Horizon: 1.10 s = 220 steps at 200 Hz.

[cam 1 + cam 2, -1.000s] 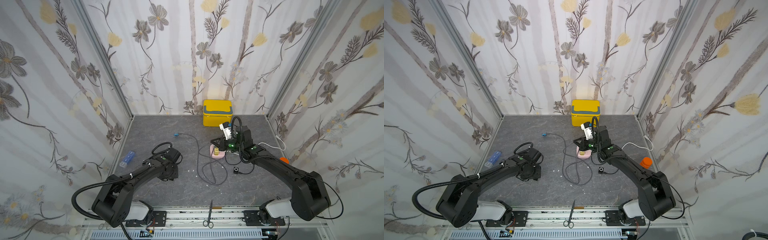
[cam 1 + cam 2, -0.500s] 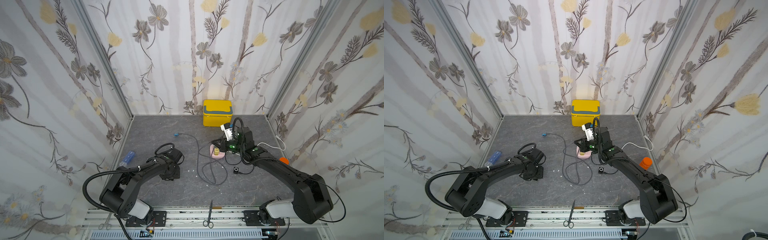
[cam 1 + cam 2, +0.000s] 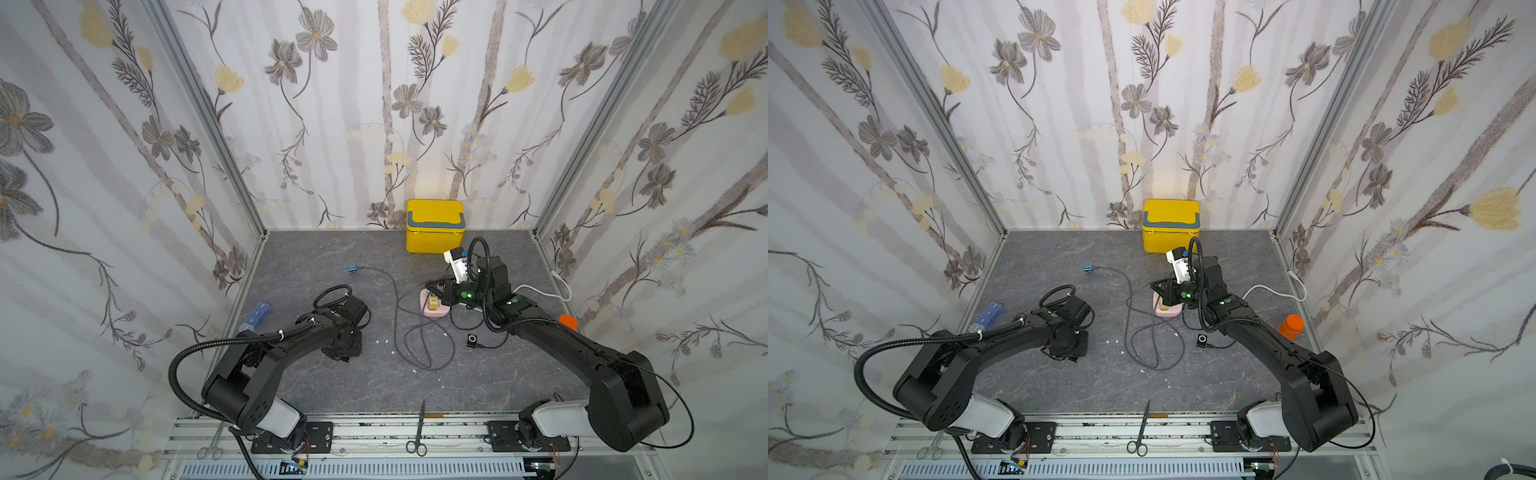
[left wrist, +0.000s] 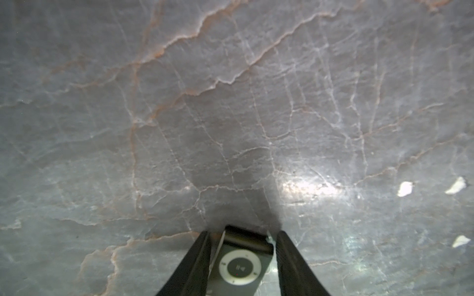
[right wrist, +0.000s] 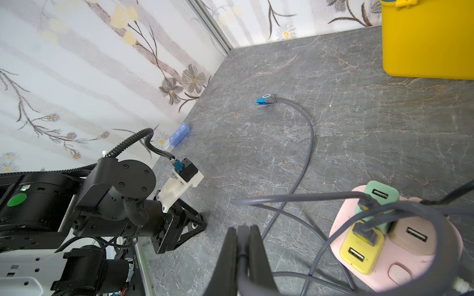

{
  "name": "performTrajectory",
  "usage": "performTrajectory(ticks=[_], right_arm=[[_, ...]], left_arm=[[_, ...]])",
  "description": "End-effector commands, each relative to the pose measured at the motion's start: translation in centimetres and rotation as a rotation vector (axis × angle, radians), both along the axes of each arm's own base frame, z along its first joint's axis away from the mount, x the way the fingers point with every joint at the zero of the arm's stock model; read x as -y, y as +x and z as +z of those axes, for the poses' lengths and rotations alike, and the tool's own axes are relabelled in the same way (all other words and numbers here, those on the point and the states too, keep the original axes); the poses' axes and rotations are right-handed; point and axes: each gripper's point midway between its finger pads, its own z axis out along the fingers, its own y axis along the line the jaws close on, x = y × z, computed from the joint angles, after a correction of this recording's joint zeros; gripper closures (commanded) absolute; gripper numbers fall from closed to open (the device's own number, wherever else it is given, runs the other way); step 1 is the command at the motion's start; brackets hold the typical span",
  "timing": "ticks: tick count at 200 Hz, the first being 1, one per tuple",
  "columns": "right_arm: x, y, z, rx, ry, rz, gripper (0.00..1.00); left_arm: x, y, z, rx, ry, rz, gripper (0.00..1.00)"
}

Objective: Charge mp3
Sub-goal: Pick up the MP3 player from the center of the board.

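The desk holds three mp3 players: blue player (image 3: 352, 269), black player (image 3: 471, 340), dark grey player (image 4: 239, 266). Two robot arms (image 3: 286, 347). Two grey cables (image 5: 312, 138). One each: yellow box (image 3: 434, 226), pink charging hub (image 3: 441, 313), orange container (image 3: 567, 321), blue pill case (image 3: 257, 312), scissors (image 3: 419, 428) at lower centre.

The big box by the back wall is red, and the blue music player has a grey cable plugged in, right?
Not red: the plastic box by the back wall is yellow, as both top views show. The blue music player does have a grey cable plugged in.
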Motion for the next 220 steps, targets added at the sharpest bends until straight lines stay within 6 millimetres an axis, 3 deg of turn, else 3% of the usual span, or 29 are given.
performTrajectory(ticks=[1, 46, 128, 148, 180, 220], right_arm=[[-0.1, 0.0, 0.8, 0.032, 0.02, 0.011, 1.0], [0.0, 0.0, 0.7, 0.031, 0.024, 0.008, 1.0], [0.3, -0.1, 0.3, 0.023, 0.027, 0.001, 1.0], [0.4, 0.0, 0.2, 0.022, 0.029, -0.001, 1.0], [0.4, -0.1, -0.1, 0.013, 0.032, 0.0, 1.0], [0.5, -0.1, 0.0, 0.018, 0.033, 0.0, 1.0]], left_arm=[[-0.9, -2.4, -0.7, -0.095, 0.028, 0.009, 0.55], [-0.3, -3.1, -1.0, -0.128, -0.007, -0.009, 0.54], [0.2, -4.4, -1.6, -0.182, -0.024, -0.023, 0.61], [0.0, -4.9, -1.7, -0.198, -0.022, -0.018, 0.68], [0.4, -6.0, -1.8, -0.236, -0.057, -0.007, 0.55], [0.4, -6.0, -1.6, -0.23, -0.054, 0.001, 0.54]])
